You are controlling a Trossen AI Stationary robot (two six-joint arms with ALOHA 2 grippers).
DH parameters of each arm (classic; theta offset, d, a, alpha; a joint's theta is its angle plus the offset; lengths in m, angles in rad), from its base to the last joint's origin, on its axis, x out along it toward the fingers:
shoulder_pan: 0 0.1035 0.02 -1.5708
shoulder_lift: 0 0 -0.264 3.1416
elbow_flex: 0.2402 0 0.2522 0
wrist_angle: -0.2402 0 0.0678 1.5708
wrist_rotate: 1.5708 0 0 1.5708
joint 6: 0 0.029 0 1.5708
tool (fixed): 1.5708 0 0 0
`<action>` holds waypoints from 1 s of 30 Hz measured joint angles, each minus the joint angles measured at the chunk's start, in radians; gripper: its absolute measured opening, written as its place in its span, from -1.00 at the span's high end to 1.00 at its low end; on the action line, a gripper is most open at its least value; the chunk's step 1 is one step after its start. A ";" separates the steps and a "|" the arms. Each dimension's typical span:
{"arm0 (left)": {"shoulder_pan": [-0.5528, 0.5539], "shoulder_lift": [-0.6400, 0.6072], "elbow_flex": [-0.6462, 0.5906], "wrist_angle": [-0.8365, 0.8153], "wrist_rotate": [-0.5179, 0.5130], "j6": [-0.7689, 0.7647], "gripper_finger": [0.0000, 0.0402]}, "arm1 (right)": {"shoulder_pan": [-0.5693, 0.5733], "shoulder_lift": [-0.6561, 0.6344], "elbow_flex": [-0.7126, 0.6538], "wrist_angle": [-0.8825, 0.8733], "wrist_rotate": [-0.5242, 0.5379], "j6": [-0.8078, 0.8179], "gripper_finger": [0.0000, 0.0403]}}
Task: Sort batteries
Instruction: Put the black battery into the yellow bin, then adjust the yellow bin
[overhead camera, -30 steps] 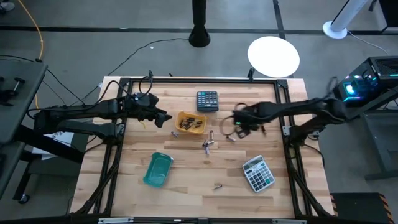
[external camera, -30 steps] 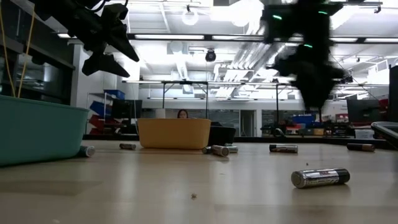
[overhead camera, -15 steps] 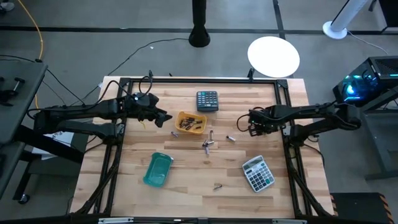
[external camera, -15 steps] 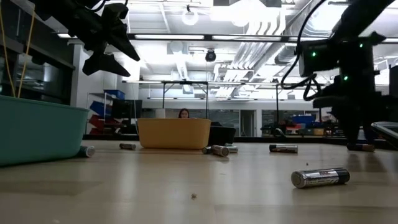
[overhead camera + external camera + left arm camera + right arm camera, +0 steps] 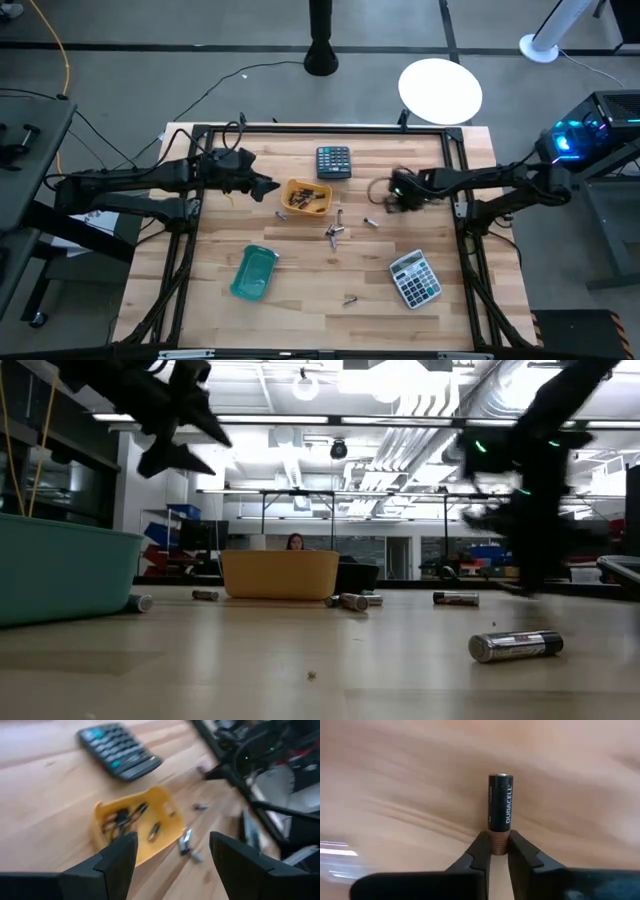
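My right gripper (image 5: 392, 196) stands at the table's right middle, pointing steeply down, shut on a black and copper battery (image 5: 500, 802). Up over the table's left, my left gripper (image 5: 270, 187) hangs open with nothing between its fingers, facing the yellow tray (image 5: 290, 190). The tray holds several batteries (image 5: 122, 817). Loose batteries lie on their sides on the wood: a small cluster (image 5: 335, 232), one (image 5: 371, 222) beside it, one (image 5: 350, 298) nearer the front, which the low view shows close up (image 5: 515, 646). My right gripper pinches the battery's copper end (image 5: 499, 836) between its two fingertips (image 5: 482, 845). The black body sticks out beyond the tips, in line with the fingers. The fingers come from above. Whether the battery is clear of the wood cannot be told.
A teal tray (image 5: 254, 272) sits front left. A dark calculator (image 5: 334, 161) lies behind the yellow tray, and a grey calculator (image 5: 415, 278) front right. A black metal frame (image 5: 460, 170) runs along the table's edges. A person (image 5: 295, 543) shows far behind the table.
My right gripper has come down from well above the table to the wood, swinging first toward the right edge and then back toward the left. The battery that lay there is now between its fingertips. My left gripper has moved only a little.
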 joint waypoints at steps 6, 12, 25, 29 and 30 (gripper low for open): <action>-0.016 0.000 0.000 0.211 0.007 0.094 -0.20 | 0.029 0.020 0.151 0.287 -0.002 -0.041 0.91; -0.016 -0.014 0.000 0.263 0.008 0.131 -0.20 | 0.069 0.191 0.361 0.429 -0.054 -0.120 0.91; -0.017 -0.157 0.000 0.092 0.055 0.133 -0.20 | 0.122 0.580 0.784 0.283 -0.151 -0.304 0.51; -0.018 -0.193 0.000 -0.021 0.056 0.157 -0.20 | 0.111 0.581 0.816 0.229 -0.174 -0.327 0.27; -0.018 -0.199 0.000 -0.041 0.056 0.166 -0.20 | 0.111 0.581 0.826 0.207 -0.180 -0.331 0.21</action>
